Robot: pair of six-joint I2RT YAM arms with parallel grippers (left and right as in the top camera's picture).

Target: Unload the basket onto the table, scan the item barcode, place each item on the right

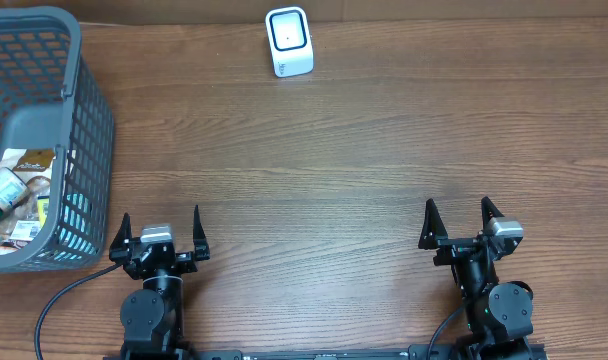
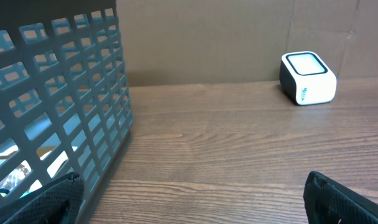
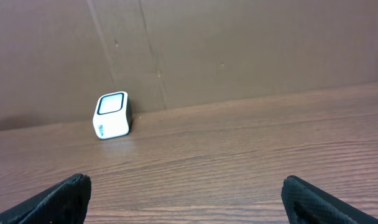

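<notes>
Scanning has not begun: your left claw (image 1: pixel 160 225) and right claw (image 1: pixel 458 215) both stand open and empty, items (image 1: pixel 14 190) lie in the basket (image 1: pixel 89 150), and the scanner (image 1: pixel 288 42) sits across the bench (image 1: pixel 334 150).

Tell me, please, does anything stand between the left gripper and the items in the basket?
Yes: the grey mesh basket wall stands between the left gripper and the items; only the top is open.

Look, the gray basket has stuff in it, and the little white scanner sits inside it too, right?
Not quite. The gray basket does have stuff in it, but the white scanner stands outside it, on the table near the far edge. The overhead view shows this.
</notes>
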